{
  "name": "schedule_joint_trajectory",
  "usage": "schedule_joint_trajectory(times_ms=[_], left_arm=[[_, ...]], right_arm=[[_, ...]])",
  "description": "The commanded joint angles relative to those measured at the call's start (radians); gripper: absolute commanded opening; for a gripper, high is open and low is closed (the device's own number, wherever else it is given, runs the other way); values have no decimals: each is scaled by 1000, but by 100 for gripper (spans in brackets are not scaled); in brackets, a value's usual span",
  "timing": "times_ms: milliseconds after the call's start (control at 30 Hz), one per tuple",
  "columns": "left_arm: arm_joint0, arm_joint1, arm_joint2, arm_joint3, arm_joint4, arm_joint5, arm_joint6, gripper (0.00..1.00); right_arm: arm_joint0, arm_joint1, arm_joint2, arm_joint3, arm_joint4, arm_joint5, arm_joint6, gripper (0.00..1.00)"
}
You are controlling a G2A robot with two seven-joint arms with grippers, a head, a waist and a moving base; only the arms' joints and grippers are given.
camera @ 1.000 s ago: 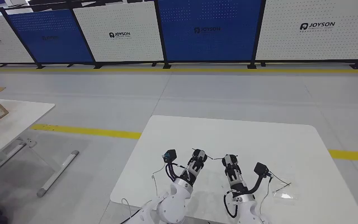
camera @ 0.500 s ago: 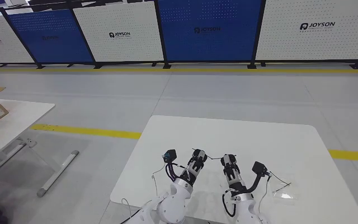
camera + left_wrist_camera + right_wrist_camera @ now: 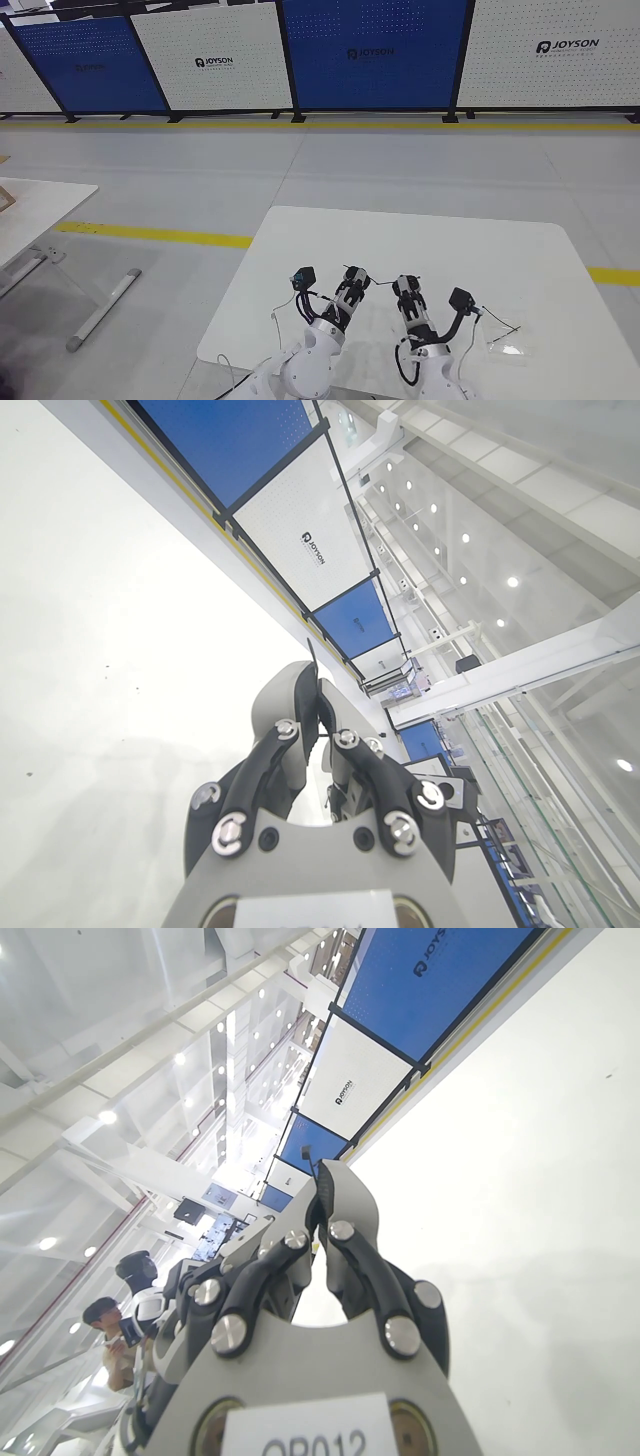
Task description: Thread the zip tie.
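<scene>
Pinching the zip tie (image 3: 305, 1150), left claw (image 3: 316, 680) and right claw (image 3: 319, 1188) press shut, low centre; clear bag (image 3: 508, 347) lower right; upper bench (image 3: 420, 235) edge well apart.

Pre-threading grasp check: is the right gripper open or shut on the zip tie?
Shut: the right gripper pinches the black zip tie, whose head pokes past the fingertips.

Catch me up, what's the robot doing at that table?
It is working on a black zip tie over the white table. The left hand is shut on the pointed tail, which pokes out past its fingertips. The right hand is shut on the end with the square head. The two hands sit close together, but the tail is not yet in the head. A clear plastic bag lies on the table beside the right arm.
</scene>
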Motion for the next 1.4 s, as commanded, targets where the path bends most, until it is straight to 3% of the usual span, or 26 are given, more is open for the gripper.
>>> schedule_joint_trajectory(times_ms=[0,267,667,867,1133,1367], left_arm=[[0,0,0,0,0,0,0,0],[8,-7,-3,4,-2,-48,-13,0],[10,-11,-1,4,8,-55,-15,0],[11,-18,-2,5,-14,-90,-32,0],[18,-23,-7,-2,-16,-104,-50,0],[20,-31,-16,8,-44,-128,-43,0]], right_arm=[[5,-2,-4,8,9,1,1,0],[7,-6,-13,24,35,-33,12,0],[7,-6,-12,24,36,-33,13,0],[-2,-7,8,29,101,-76,2,0],[1,-9,12,40,122,-116,4,0],[0,-9,5,42,119,-116,29,0]])
